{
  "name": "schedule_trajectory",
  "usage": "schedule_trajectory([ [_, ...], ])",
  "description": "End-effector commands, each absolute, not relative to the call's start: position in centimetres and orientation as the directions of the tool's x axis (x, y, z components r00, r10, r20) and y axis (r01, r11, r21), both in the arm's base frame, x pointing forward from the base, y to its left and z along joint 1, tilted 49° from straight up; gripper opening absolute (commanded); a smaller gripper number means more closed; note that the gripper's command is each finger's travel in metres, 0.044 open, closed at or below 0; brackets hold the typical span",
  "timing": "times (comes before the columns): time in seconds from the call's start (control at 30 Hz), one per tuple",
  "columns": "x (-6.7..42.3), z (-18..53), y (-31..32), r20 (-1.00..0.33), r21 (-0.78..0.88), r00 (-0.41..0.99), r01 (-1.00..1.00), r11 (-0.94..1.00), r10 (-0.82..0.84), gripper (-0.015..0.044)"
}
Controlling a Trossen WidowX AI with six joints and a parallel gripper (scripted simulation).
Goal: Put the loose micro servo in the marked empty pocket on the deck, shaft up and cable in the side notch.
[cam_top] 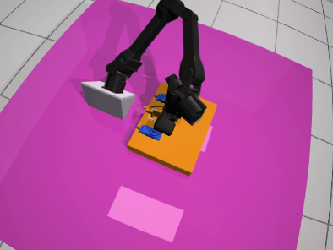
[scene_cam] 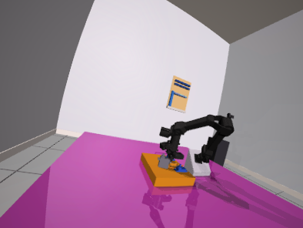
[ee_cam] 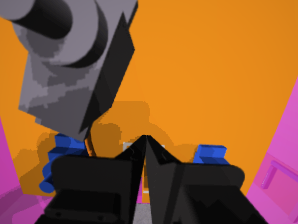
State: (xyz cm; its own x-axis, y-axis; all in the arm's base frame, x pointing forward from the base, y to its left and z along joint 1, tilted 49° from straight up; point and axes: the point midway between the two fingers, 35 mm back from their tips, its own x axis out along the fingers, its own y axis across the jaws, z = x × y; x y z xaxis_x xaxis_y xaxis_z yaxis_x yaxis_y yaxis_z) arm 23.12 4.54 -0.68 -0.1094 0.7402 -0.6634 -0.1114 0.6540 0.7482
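Observation:
The loose grey micro servo (ee_cam: 70, 65) (scene_cam: 164, 162) lies tilted on the orange deck (cam_top: 182, 152) (scene_cam: 154, 173) (ee_cam: 210, 75), its shaft end towards the camera in the wrist view. Its orange cable (ee_cam: 90, 145) trails down beside it. My gripper (ee_cam: 146, 139) (cam_top: 163, 123) (scene_cam: 169, 155) is shut with nothing between its fingers, low over the deck just right of the servo. The white-outlined pocket (ee_cam: 129, 146) shows partly behind my fingertips. Two blue servos (ee_cam: 65, 145) (ee_cam: 210, 152) sit either side of it, both showing in the top view (cam_top: 151, 133).
The arm's grey base block (cam_top: 107, 99) (scene_cam: 198, 167) stands left of the deck. A pale pink rectangle (cam_top: 145, 213) is marked on the magenta mat in front. A small pink strip (cam_top: 207, 137) lies at the deck's right edge.

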Motion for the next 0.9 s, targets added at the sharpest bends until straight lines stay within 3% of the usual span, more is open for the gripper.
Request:
schedule_trajectory([
  [0.0,23.0,-0.2,5.1,-0.66,0.752,-0.11,-0.105,0.651,0.743,0.0],
  [0.87,22.2,3.0,7.9,-0.654,0.757,-0.113,-0.105,0.645,0.748,0.0],
])
